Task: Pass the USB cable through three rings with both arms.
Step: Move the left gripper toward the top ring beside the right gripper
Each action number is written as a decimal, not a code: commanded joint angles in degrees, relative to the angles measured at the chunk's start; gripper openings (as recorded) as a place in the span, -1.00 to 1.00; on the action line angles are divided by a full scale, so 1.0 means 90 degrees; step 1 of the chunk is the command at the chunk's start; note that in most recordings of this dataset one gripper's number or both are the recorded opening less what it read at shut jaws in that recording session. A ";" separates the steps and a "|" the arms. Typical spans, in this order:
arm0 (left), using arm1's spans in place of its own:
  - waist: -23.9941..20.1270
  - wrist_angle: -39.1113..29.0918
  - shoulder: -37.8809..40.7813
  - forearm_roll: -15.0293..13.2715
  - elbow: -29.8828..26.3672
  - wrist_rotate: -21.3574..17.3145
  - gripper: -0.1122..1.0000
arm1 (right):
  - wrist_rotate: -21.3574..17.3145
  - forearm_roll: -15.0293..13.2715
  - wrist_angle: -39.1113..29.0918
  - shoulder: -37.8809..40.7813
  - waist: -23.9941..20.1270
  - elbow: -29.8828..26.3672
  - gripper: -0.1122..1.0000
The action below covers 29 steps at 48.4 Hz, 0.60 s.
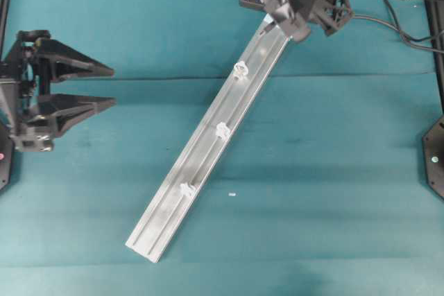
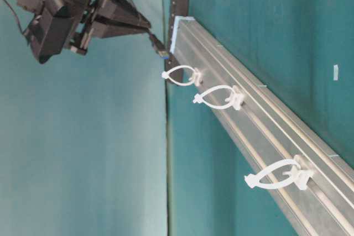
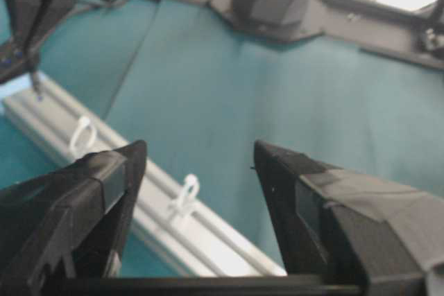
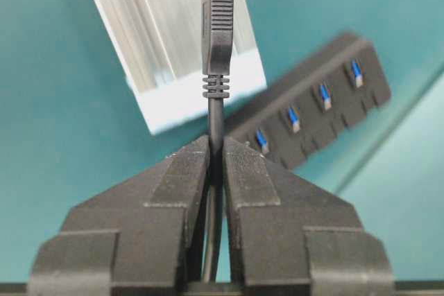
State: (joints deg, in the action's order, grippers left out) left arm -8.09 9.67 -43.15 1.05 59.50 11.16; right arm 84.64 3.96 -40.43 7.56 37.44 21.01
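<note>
Three rings (image 1: 223, 129) sit in a row along the silver rail (image 1: 173, 206), which lies slanted across the green table (image 1: 333, 171). None of them has the cable through it yet, so the threading is only about to start.

The right gripper (image 4: 216, 145) is squeezed tight on the USB cable (image 4: 216, 112), just behind the plug (image 4: 217, 29). The plug sticks out past the fingertips and points at the far end of the rail, near the table's back edge. The black hub (image 4: 312, 105), with its little blue ports, lies right beside that rail end.

The left gripper (image 1: 111, 86) waits by the left edge of the table, jaws spread wide, holding nothing.

Next, I think the plug must line up with the nearest ring and slide through.

The cable is thin, black and looks bendy. The rings are small whitish loops, standing up off the rail.
</note>
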 commanded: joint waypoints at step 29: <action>-0.0625 0.0723 0.2197 0.0020 -0.0859 0.0000 0.54 | 0.0068 0.0293 0.0400 0.0107 -0.0537 0.0146 -0.65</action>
State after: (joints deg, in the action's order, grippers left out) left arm -13.54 14.59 -25.75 1.05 53.70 11.16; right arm 84.64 6.24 -37.18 8.09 33.84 22.59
